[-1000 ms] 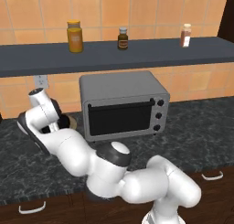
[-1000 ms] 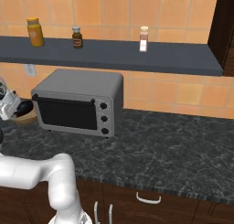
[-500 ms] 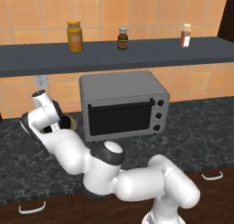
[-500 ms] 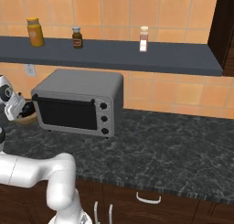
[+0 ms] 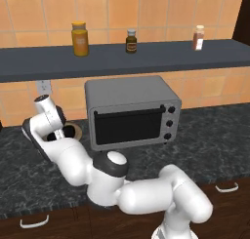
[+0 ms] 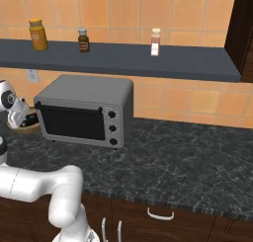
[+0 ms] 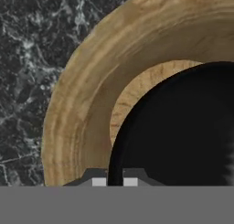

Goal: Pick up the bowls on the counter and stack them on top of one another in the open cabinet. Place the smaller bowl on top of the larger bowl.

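A tan wooden bowl [image 7: 77,90] with a thick rim sits on the black marbled counter [image 6: 173,157], left of the toaster oven. The same bowl [image 5: 74,130] [image 6: 27,129] peeks out behind my hand in both base views. Inside it, or just over it, is a smaller dark round bowl [image 7: 183,127] [image 6: 31,120]; I cannot tell whether the two touch. My gripper [image 7: 114,182] [image 6: 20,118] points down at the bowls. Its fingertips [image 7: 98,182] stand close together, shut on the dark bowl's near rim. The open cabinet is out of view.
A grey toaster oven [image 5: 132,116] [image 6: 86,110] stands right beside the bowls. Above runs a dark grey shelf [image 5: 146,57] with a yellow jar [image 5: 79,38], a brown bottle [image 5: 131,40] and a spice shaker [image 5: 198,37]. A tall dark cabinet side [image 6: 242,33] stands at far right.
The hand has edged slightly toward the toaster oven and settled over the bowls. The jaws have stayed shut.
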